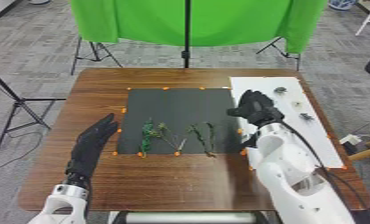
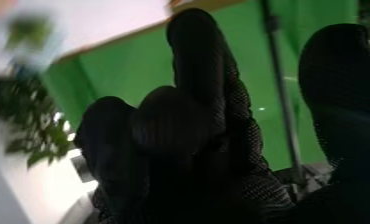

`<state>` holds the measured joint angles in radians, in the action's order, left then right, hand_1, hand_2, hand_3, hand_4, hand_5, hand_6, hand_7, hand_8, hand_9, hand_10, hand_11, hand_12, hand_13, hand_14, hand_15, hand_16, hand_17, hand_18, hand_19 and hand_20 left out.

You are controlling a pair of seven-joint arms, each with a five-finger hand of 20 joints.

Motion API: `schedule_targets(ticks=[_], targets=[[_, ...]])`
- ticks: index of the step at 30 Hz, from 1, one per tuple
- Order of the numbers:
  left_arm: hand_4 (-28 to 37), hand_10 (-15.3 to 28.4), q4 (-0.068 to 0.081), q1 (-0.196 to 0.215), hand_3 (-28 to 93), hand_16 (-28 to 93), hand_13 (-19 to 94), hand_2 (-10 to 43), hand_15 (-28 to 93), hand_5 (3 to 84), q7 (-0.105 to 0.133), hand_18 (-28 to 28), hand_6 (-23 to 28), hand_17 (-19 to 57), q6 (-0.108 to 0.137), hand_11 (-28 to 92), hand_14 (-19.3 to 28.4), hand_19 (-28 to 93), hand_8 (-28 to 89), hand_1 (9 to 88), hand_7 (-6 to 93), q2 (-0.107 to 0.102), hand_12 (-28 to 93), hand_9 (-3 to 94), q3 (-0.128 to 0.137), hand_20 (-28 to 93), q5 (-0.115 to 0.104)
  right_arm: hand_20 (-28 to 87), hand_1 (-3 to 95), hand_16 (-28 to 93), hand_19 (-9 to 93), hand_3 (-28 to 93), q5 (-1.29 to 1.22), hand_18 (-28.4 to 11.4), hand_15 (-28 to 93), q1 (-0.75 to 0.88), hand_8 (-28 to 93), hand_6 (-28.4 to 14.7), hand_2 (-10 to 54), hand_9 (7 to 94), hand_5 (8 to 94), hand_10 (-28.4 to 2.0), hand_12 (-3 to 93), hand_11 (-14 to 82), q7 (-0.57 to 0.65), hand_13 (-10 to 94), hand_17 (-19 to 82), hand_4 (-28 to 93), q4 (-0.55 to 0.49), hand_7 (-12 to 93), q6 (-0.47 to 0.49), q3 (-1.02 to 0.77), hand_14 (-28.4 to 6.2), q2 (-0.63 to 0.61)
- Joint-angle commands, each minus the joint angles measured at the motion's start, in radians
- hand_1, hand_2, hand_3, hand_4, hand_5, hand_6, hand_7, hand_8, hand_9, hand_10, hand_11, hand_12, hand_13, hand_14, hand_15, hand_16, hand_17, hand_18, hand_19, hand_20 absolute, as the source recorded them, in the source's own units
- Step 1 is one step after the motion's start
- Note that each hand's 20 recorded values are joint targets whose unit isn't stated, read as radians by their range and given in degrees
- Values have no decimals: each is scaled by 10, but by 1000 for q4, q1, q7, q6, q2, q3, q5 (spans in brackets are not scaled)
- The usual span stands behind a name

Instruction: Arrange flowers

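Observation:
My right hand (image 1: 255, 106) is over the white sheet's edge beside the dark mat, its fingers relaxed and holding nothing. In the right wrist view this hand (image 2: 195, 135) has its thumb apart from the fingers. Green stems lie on the dark mat (image 1: 181, 102): a leafy bunch (image 1: 147, 135), thin branching stems (image 1: 167, 137) and darker stems (image 1: 202, 137). Small flower-like pieces (image 1: 280, 90) are spread along the white sheet (image 1: 257, 83). My left hand (image 1: 94, 140) is at the mat's left, fingers straight. Blurred green leaves (image 2: 41, 127) show beside my right hand in the right wrist view.
The brown table (image 1: 101, 185) has small orange markers around the mat. Behind its far edge stand a green cloth (image 1: 146, 22) and a dark pole (image 1: 187, 35). A black stand (image 1: 18, 102) is on the floor at the left.

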<state>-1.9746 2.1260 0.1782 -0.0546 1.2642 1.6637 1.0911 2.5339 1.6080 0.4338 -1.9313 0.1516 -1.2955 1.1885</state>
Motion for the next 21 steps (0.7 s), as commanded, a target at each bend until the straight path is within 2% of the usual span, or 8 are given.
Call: schedule_targets(ticks=[1, 3, 8, 16, 21], targets=[[-209, 109, 9, 6, 684, 10, 283, -95, 72, 418, -2, 99, 10, 12, -7, 71, 130, 5, -51, 192, 50, 9, 135, 415, -3, 147, 1, 660, 352, 351, 932, 618, 86, -142, 686, -76, -59, -19, -95, 722, 610, -178, 271, 228, 23, 819, 620, -69, 101, 130, 187, -42, -68, -59], [-209, 109, 8, 7, 684, 10, 283, -95, 72, 418, 1, 99, 10, 12, -6, 71, 130, 5, -52, 192, 50, 9, 135, 415, -2, 147, 1, 657, 353, 351, 932, 618, 94, -141, 688, -83, -57, -14, -95, 702, 591, -183, 269, 216, 27, 813, 615, -71, 125, 122, 213, -46, -71, -58], [-206, 109, 6, 9, 685, 10, 283, -95, 72, 418, 3, 99, 11, 12, -6, 71, 130, 5, -51, 193, 49, 9, 135, 416, 1, 147, 1, 649, 368, 346, 932, 612, 161, -140, 690, -80, -55, -12, -95, 689, 570, -184, 271, 210, 20, 809, 614, -75, 177, 109, 209, -52, -72, -58], [-205, 109, 7, 10, 685, 9, 284, -95, 72, 419, 0, 98, 11, 12, -7, 72, 130, 5, -51, 194, 48, 11, 135, 416, 1, 146, 0, 645, 377, 342, 932, 610, 171, -137, 691, -51, -54, -7, -95, 696, 558, -179, 279, 232, 24, 813, 617, -78, 181, 108, 174, -70, -66, -56], [-205, 110, 5, 12, 684, 9, 283, -95, 72, 419, -2, 98, 11, 12, -7, 72, 130, 5, -52, 195, 49, 12, 135, 417, 2, 147, 1, 642, 435, 337, 932, 622, 145, -125, 693, -15, -49, -20, -95, 724, 605, -168, 278, 260, 20, 826, 633, -92, 185, 143, 93, -74, -54, -52]])
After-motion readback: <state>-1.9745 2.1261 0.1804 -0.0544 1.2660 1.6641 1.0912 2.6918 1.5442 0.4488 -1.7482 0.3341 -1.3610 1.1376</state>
